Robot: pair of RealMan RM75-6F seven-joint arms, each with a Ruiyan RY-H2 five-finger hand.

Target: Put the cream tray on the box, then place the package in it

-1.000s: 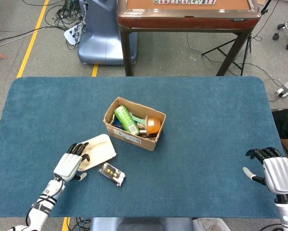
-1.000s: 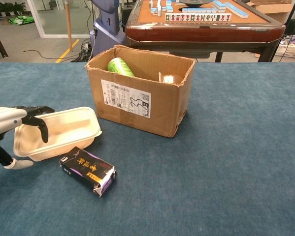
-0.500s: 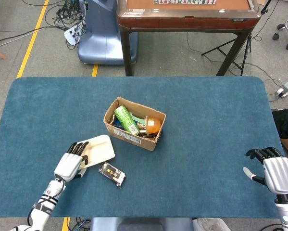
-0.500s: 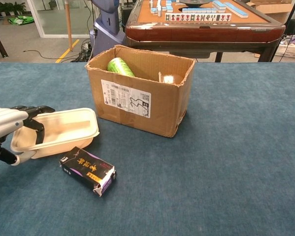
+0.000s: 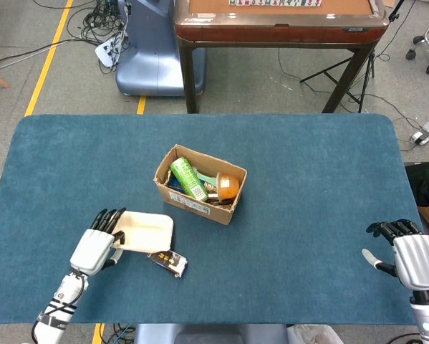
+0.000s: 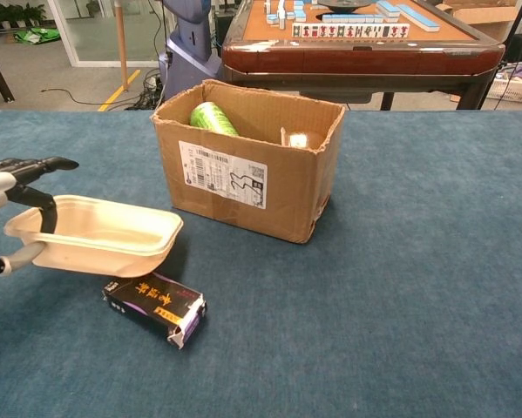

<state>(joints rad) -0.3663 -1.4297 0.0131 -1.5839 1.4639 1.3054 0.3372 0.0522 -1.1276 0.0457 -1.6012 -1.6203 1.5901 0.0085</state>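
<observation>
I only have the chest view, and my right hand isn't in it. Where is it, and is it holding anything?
Observer: The head view shows the right hand over the table's near right corner, fingers apart, holding nothing.
Operator: What's inside the cardboard box from above?
Observer: The cardboard box is open-topped and crowded. A green can lies tilted across it beside a round orange item.
Operator: How does the tray sit relative to the package from above?
Observer: The left hand holds the cream tray by its left end. In the head view, the tray's near right corner overlaps the black package.
</observation>
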